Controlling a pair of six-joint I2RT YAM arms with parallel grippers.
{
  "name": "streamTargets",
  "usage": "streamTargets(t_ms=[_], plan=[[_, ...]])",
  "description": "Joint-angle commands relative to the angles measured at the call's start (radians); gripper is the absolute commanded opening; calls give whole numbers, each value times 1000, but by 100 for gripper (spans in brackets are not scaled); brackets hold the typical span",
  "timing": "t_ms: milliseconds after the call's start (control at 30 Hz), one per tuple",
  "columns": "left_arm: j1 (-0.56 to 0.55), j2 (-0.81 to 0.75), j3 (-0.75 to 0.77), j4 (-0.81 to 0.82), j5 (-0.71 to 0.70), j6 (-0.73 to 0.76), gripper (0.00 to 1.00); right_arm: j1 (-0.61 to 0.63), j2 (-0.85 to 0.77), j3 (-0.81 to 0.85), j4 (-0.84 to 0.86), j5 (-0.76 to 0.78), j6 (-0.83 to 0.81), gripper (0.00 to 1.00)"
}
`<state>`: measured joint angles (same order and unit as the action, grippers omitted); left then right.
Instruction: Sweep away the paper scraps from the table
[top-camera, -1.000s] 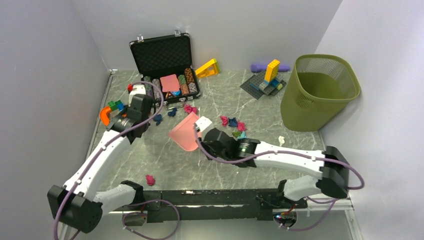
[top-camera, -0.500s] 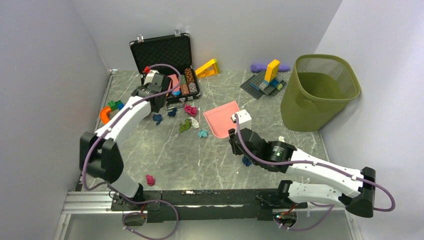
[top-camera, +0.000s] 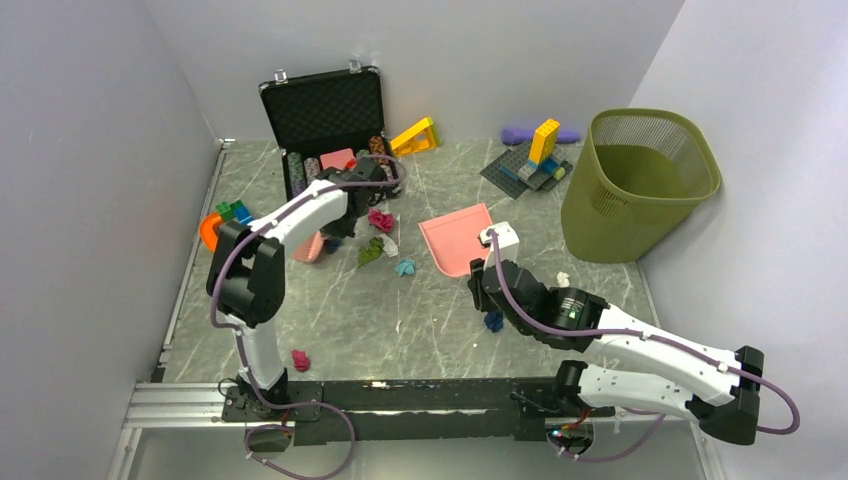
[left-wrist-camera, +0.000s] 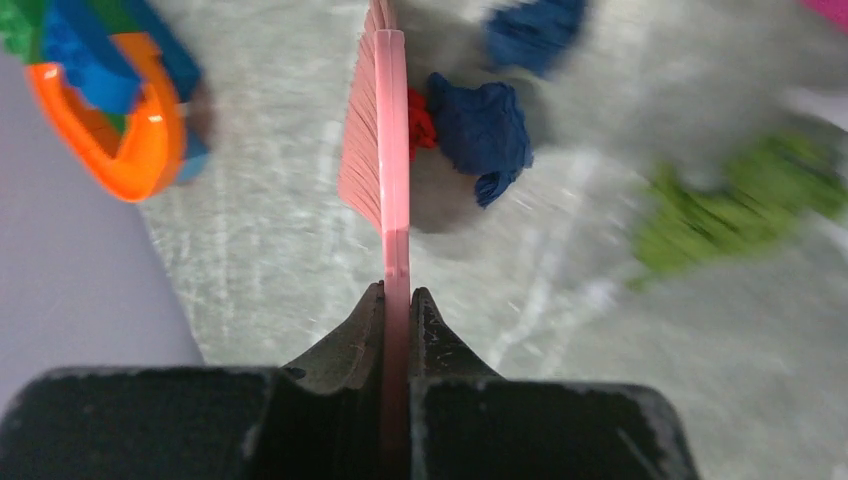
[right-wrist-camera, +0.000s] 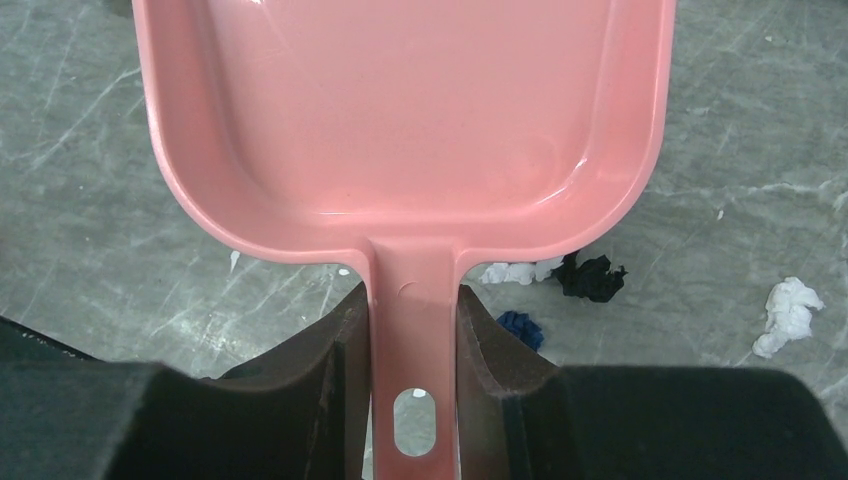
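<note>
Flat table (top-camera: 340, 300): grey marble pattern, pale veins.
Crumpled paper scraps (top-camera: 380, 218): magenta, dark blue, green, teal, white.
Plastic dustpan (right-wrist-camera: 400, 130): plain salmon pink.
Bristled plastic brush (left-wrist-camera: 385, 150): same pink.
Mesh waste bin (top-camera: 610, 215): olive green.
Hinged case (top-camera: 322, 105): black.

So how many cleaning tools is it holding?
2. A pink brush is pinched in the left hand, beside dark blue paper scraps. A pink dustpan is gripped by its handle in the right hand, pan empty. None seem hidden.
</note>
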<state>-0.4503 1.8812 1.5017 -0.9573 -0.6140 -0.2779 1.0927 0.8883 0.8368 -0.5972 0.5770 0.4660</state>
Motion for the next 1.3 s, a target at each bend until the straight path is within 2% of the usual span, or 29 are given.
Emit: streamTargets(t_ms=[0, 100, 200, 367, 700, 1067, 1267], plan=[[-126, -116, 70, -79, 336, -21, 0, -4, -16, -5, 13, 10, 16, 0], [-175, -171, 104, -133, 334, -50, 0, -3, -13, 0, 9, 10, 16, 0], [-177, -232, 120, -263, 219, -155, 0, -3, -21, -9, 15, 5, 15, 0], [-153, -303, 144, -604, 11, -460, 0, -5, -29, -19, 25, 1, 15, 0], [-119, -555, -153, -615, 194, -772, 0, -9, 1, -17, 62, -13, -10, 0], [-84, -726, -387, -617, 263, -855, 0, -17, 25, -16, 94, -22, -28, 0], [-98, -658, -450, -613, 324, -894, 0, -19, 53, -5, 106, -34, -41, 0]])
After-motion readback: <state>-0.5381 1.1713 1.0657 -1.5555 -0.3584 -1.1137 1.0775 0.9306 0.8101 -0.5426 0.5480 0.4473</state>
